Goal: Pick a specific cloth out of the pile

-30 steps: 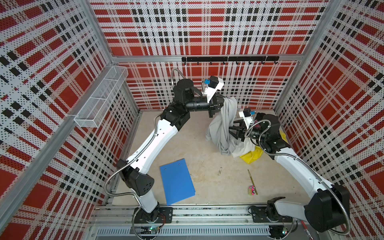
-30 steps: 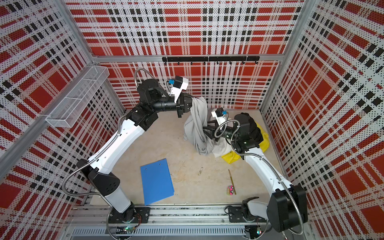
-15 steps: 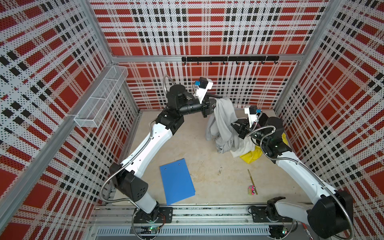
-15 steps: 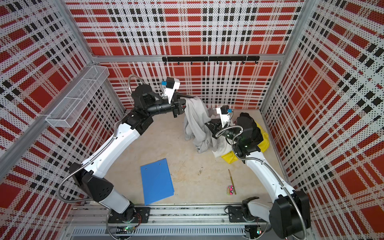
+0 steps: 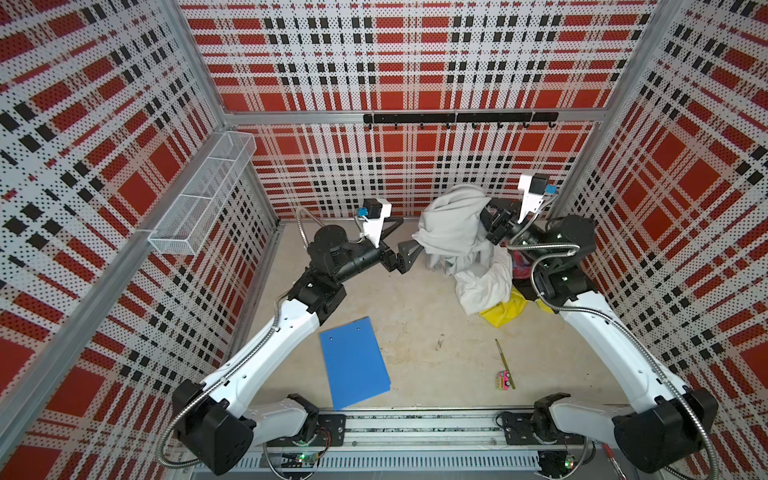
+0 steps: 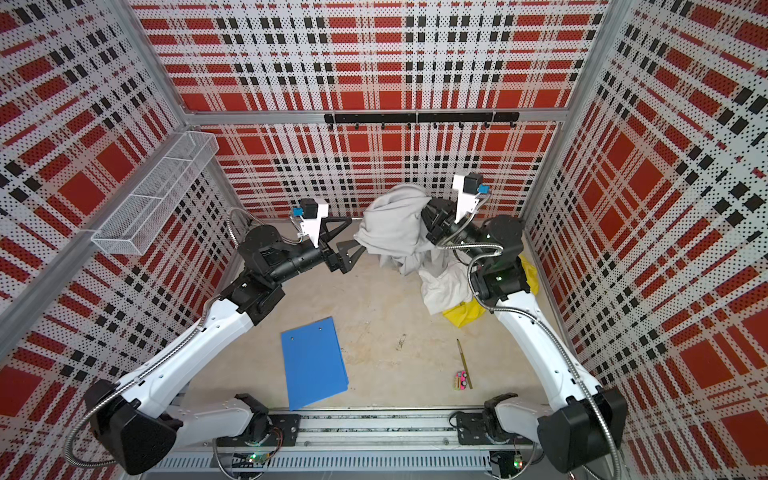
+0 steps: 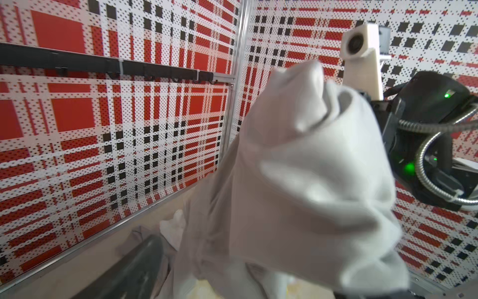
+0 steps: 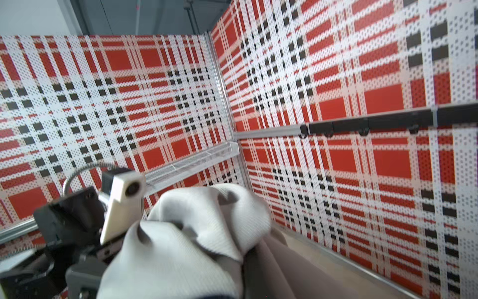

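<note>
While in right tool, cloth aloft.

A blue board lies on the floor, apart from a thin stick beside a pink item.

No text, label, brand, number or sign is legible in any view. The small pink item on the floor, well apart from the left gripper and toward the arm bases, carries dark marks too small to read.
</note>
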Action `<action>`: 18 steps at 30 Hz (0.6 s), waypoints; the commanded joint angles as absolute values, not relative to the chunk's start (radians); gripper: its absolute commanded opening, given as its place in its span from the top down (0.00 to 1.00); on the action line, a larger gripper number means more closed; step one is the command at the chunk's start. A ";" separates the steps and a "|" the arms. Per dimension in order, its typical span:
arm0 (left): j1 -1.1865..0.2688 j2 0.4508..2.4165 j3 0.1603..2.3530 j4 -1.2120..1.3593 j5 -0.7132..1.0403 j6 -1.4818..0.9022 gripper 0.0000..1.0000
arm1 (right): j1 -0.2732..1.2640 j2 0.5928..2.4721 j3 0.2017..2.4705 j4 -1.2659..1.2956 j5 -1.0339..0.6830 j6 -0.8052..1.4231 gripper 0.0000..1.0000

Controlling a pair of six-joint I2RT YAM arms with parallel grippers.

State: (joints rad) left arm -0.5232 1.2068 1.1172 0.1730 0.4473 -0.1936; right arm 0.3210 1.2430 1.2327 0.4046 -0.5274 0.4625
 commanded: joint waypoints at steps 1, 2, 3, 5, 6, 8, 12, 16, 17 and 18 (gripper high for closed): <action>-0.526 1.138 1.040 0.247 0.385 -0.219 0.01 | 0.350 1.279 1.356 0.512 -0.468 0.506 1.00; -0.525 1.119 1.012 0.251 0.375 -0.220 0.01 | 0.360 1.298 1.398 0.501 -0.457 0.501 1.00; -0.524 1.105 0.989 0.252 0.370 -0.216 0.01 | 0.370 1.317 1.434 0.488 -0.446 0.496 1.00; -0.516 1.075 0.947 0.252 0.355 -0.216 0.01 | 0.396 1.362 1.517 0.460 -0.429 0.487 1.00; -0.513 1.062 0.927 0.250 0.351 -0.215 0.01 | 0.409 1.382 1.554 0.451 -0.424 0.484 1.00; -0.500 1.030 0.880 0.248 0.324 -0.225 0.01 | 0.437 1.431 1.633 0.436 -0.412 0.479 1.00; -0.467 0.974 0.795 0.245 0.247 -0.284 0.01 | 0.502 1.537 1.805 0.379 -0.383 0.431 1.00; -0.452 0.955 0.733 0.247 0.259 -0.310 0.01 | 0.563 1.659 2.002 0.323 -0.364 0.399 1.00; -0.452 0.952 0.719 0.247 0.261 -0.311 0.01 | 0.579 1.692 2.055 0.306 -0.348 0.384 1.00; -0.450 0.950 0.707 0.247 0.259 -0.311 0.01 | 0.592 1.721 2.104 0.288 -0.334 0.368 1.00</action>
State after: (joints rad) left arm -0.4557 0.9653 0.7322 0.2203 0.2775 -0.2852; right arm 0.5610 1.6768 1.9797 0.2867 -0.3912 0.4244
